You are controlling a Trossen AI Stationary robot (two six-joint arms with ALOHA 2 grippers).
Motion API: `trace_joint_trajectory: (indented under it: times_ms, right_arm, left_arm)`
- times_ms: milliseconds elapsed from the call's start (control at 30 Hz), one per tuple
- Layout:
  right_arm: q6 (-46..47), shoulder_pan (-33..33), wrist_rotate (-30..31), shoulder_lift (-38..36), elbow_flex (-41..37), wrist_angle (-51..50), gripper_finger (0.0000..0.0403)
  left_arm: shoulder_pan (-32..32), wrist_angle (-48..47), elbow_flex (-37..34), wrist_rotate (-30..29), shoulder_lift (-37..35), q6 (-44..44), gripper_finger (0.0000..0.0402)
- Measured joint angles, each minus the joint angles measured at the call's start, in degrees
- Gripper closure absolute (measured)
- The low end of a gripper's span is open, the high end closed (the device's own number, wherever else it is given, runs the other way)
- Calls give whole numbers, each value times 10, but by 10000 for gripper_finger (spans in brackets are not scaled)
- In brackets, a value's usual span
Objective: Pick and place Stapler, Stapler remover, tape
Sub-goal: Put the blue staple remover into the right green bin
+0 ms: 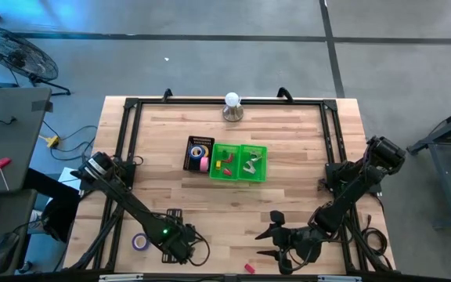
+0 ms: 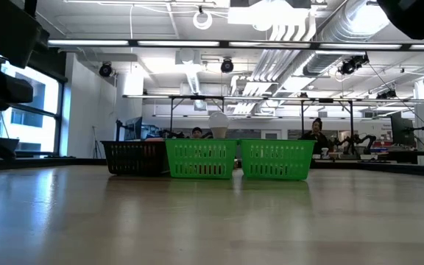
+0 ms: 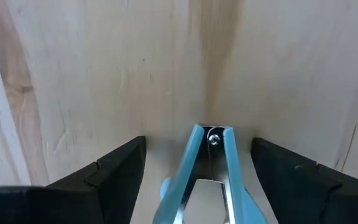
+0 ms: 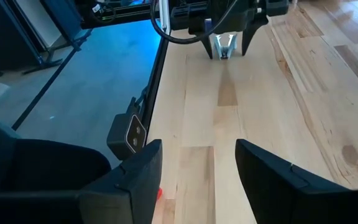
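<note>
My left gripper (image 3: 197, 180) is low at the near edge of the table (image 1: 288, 200), fingers wide on both sides of one blue staple remover (image 3: 205, 177), not closed on it. My right gripper (image 4: 197, 177) waits near the same edge, fingers apart, holding nothing. I count three baskets in a row: one black basket (image 1: 197, 153) with yellow and pink tape (image 1: 203, 164), and two green baskets (image 1: 238, 162). One purple tape (image 1: 139, 241) lies beside my left arm.
</note>
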Motion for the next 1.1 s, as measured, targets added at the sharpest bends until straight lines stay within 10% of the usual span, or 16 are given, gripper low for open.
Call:
trace_joint_trajectory:
  times_ms: [167, 400, 800, 1100]
  right_arm:
    - [1, 0, 0, 0, 0, 0, 208]
    - [2, 0, 0, 0, 0, 0, 208]
    - [-10, 0, 12, 0, 0, 1, 208]
    - [-125, 12, 38, 0, 0, 69, 208]
  left_arm:
    - [0, -21, 0, -9, 4, -27, 145]
    - [-1, -22, -14, -22, 5, -39, 320]
    - [28, -135, 77, -258, 9, -15, 315]
    - [115, -174, 209, -383, 3, 172, 315]
